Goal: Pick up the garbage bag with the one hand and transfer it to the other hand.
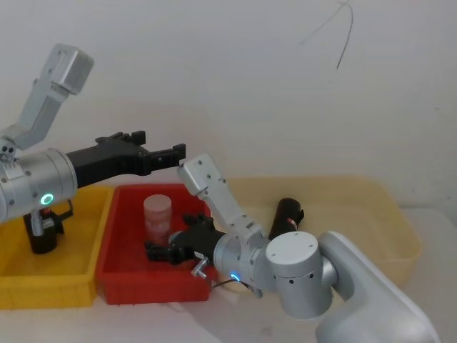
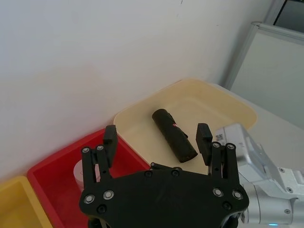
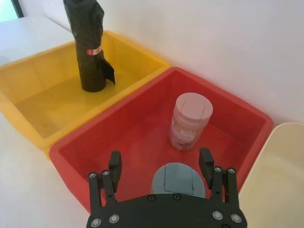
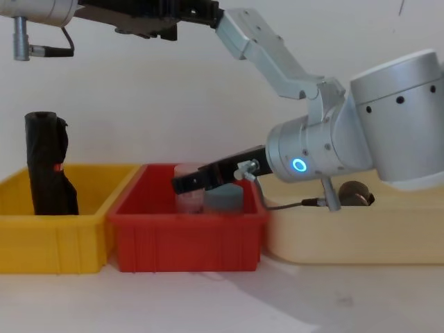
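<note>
Three bins are set side by side on the table, and two black rolls and two grippers are counted in all.

In the yellow bin (image 1: 50,289) at the left, one wrinkly black roll (image 3: 89,45) is stood upright. Above that side, the left gripper (image 1: 161,145), on the arm with the green ring light, is held high over the near part of the red bin (image 1: 150,289). Its two fingers are spread wide and nothing is held between them.

Two containers are kept in the red bin, in the middle: one pale jar (image 3: 190,121), upright, and one grey container (image 3: 178,180) just beside it. The right gripper (image 3: 160,159), on the arm with the blue ring light, is reached leftward over this bin, low above the grey container. Its two fingers are likewise parted wide and nothing is gripped.

In the cream bin (image 1: 400,236) at the right, the garbage bag (image 2: 173,134) is laid on its side, aslant across the floor, with a red mark seen at its middle. It is touched by neither gripper and lies well apart from both.
</note>
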